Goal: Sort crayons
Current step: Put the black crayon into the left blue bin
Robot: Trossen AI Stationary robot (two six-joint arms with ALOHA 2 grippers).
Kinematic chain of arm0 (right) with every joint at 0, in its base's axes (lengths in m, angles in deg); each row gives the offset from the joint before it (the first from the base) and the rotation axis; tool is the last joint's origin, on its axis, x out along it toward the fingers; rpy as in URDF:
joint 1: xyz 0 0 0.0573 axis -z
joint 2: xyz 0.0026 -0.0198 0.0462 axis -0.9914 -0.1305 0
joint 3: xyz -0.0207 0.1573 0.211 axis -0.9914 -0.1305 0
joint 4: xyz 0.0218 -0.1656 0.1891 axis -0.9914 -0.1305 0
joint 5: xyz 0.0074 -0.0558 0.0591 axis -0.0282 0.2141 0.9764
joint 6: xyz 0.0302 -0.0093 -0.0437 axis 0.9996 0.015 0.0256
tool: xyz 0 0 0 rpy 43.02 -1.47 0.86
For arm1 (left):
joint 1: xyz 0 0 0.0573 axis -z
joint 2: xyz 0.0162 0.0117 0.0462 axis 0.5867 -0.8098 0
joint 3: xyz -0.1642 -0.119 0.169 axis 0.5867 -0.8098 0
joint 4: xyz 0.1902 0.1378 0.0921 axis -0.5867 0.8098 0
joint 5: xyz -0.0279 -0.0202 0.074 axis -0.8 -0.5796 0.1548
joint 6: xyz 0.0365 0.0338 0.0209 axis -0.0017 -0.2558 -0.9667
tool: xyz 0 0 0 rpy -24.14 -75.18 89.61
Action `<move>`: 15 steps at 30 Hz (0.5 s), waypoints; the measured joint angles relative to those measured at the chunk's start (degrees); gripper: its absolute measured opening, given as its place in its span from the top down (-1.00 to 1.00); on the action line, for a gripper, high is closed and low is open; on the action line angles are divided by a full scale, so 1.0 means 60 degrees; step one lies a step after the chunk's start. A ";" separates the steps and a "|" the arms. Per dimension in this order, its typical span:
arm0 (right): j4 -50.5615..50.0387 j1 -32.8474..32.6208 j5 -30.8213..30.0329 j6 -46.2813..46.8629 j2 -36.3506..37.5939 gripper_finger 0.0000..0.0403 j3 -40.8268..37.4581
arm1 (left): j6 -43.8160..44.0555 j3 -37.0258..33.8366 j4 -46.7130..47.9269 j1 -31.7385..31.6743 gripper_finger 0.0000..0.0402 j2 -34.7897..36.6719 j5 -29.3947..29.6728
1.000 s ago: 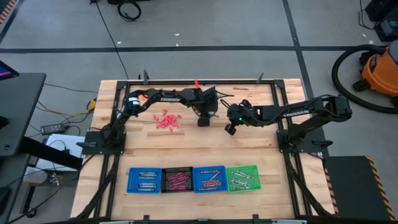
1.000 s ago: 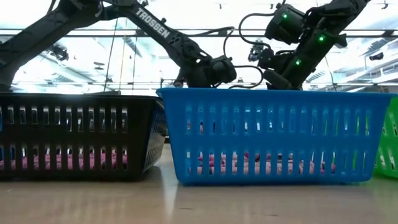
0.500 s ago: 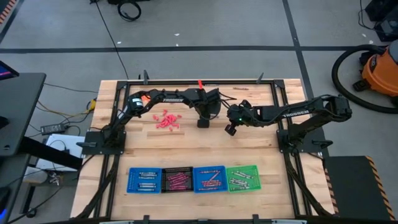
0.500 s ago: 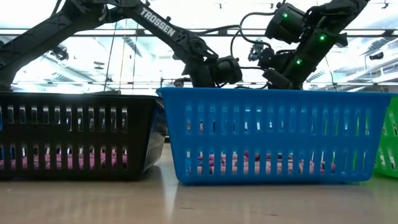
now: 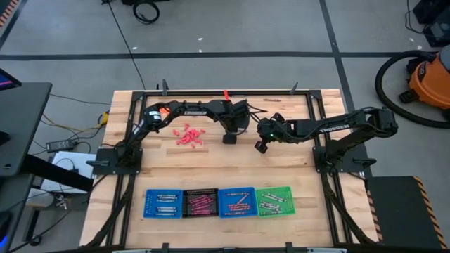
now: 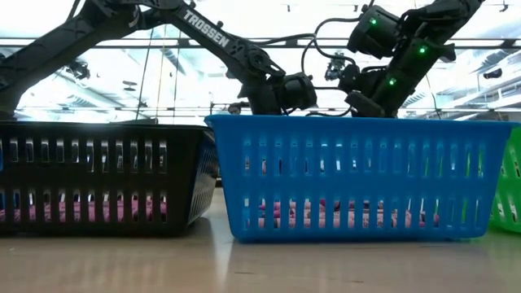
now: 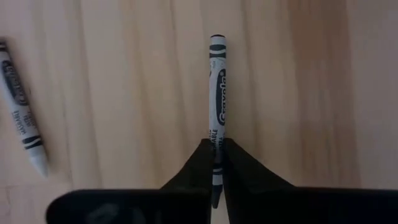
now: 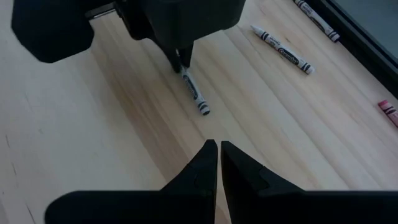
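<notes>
A grey-wrapped crayon [image 7: 217, 87] lies on the wooden table near its middle, and my left gripper [image 5: 230, 138] is shut on one end of it. My right gripper [image 5: 261, 146] hovers just to the right of it, shut with nothing between its fingers [image 8: 208, 163]. A pile of red crayons [image 5: 188, 135] lies left of the left gripper. More grey crayons [image 8: 283, 56] lie loose nearby, along with one red crayon [image 8: 388, 111]. Near the front edge stand four trays: blue [image 5: 163, 204], black [image 5: 200, 204], blue [image 5: 236, 202] and green [image 5: 273, 200]. Each has crayons inside. My left gripper pinches the grey crayon's near end [image 7: 216, 142] between its two fingers. The fingers [image 8: 180, 59] come down at it from above. The crayon runs straight out from between them, and its free end [image 8: 204, 111] rests on the table.
Another grey crayon [image 7: 22, 118] lies close beside the held one. The low view is blocked by the black tray [image 6: 106, 175] and the blue tray [image 6: 358, 175]. The table's black frame [image 5: 211, 92] runs along the far edge. Bare wood lies between the arms and the trays.
My left arm's wrist has swung a little toward the table's right edge, while its gripper has stayed over the same spot on the table. My right arm has kept still.
</notes>
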 joint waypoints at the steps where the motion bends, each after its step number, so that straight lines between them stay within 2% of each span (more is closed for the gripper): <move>1: -0.0012 0.0000 0.0000 0.0000 0.0000 0.86 0.0000 | 0.0006 -0.0009 -0.0014 -0.0004 0.93 0.0029 0.0052; 7: -0.0133 0.0000 0.0263 0.0007 0.0000 0.86 0.0000 | 0.0222 -0.0004 0.0182 -0.0068 0.93 0.0404 0.0197; 15: -0.0681 -0.0090 0.0510 0.0095 0.0473 0.86 0.0004 | 0.0661 -0.0005 0.1263 -0.0084 0.93 0.0692 0.0174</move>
